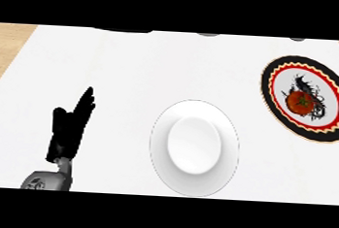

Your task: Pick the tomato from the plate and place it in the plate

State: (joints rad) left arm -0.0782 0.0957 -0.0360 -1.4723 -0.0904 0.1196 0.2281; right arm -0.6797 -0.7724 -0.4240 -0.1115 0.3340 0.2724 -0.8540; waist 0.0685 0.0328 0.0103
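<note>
Left hand (69, 127): matte black, fingers straight and released, holding nothing; rests well left of the white plate (163, 170). White plate: glossy, smooth, oval in view, shallow central well. Patterned plate (276, 80): right of and beyond the white plate; black rim, red and cream zigzag band, white centre with black scrollwork. Tomato (300, 102): round, red, green-stemmed, sits on the patterned plate.
</note>
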